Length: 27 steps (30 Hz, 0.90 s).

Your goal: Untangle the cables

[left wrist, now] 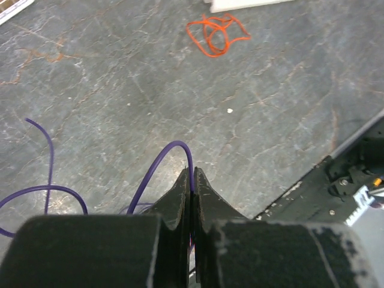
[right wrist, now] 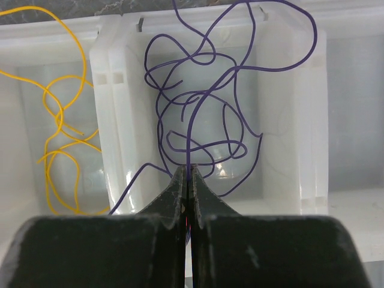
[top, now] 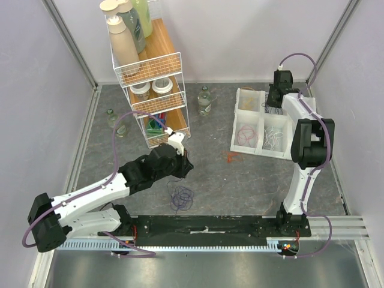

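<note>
My left gripper (left wrist: 192,174) is shut on a purple cable (left wrist: 153,171) that arcs up from the grey table; its loops (top: 182,197) lie just below that gripper (top: 186,170) in the top view. An orange-red cable (left wrist: 215,33) lies coiled on the table ahead, also in the top view (top: 233,158). My right gripper (right wrist: 188,173) is shut on another purple cable (right wrist: 204,108), a tangle hanging over a white tray compartment. A yellow cable (right wrist: 57,120) lies in the compartment to the left. In the top view the right gripper (top: 277,96) is over the tray's far end.
A white divided tray (top: 259,123) at the right holds pink-red (top: 246,135) and white (top: 276,137) cables. A wire shelf rack (top: 150,78) with bottles and jars stands at the back left. Small glass bottles (top: 204,101) stand on the table. A black rail (top: 210,228) runs along the near edge.
</note>
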### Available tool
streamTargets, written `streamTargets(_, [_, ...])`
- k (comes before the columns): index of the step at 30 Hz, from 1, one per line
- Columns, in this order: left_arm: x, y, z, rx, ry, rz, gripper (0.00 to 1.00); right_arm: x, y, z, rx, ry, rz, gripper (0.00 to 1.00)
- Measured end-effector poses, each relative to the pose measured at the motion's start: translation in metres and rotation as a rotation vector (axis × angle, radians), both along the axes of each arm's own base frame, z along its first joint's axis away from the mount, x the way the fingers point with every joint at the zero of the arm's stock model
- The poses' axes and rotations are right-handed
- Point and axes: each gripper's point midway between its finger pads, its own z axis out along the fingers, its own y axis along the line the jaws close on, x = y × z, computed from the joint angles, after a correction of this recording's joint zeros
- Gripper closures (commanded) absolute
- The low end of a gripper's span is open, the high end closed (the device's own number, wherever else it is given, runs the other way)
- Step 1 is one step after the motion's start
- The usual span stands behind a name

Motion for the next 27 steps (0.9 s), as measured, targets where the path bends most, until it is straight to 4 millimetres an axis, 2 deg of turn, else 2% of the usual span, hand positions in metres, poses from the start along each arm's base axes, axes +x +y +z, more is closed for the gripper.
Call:
streamTargets(4, [0.006,0.002,-0.017,0.054,0.015,0.03,0.84,-0.002,0.002,-0.001,-0.016,0.008,-0.003,0.88])
streamTargets(9, [0.006,0.007,-0.032,0.1,0.042,0.048,0.58,-0.007,-0.002,-0.003,-0.035,0.033,-0.012,0.61])
streamTargets(13, [0.003,0.01,-0.026,0.075,0.043,0.05,0.35,-0.014,-0.005,0.0,-0.05,0.053,-0.014,0.46])
streamTargets(17, [-0.003,0.01,-0.006,0.005,0.028,0.039,0.32,-0.038,-0.008,0.019,-0.071,0.053,-0.021,0.38])
streamTargets(21, [-0.013,0.01,0.016,-0.075,0.01,0.008,0.32,-0.073,-0.003,0.057,-0.099,0.007,-0.018,0.35])
streamTargets(24, [-0.021,0.01,0.025,-0.121,0.014,-0.017,0.31,-0.096,0.021,0.078,-0.102,-0.042,0.034,0.34])
streamTargets(27, [-0.029,0.008,0.029,-0.153,0.026,-0.047,0.31,-0.123,0.077,0.081,-0.076,-0.062,0.182,0.32])
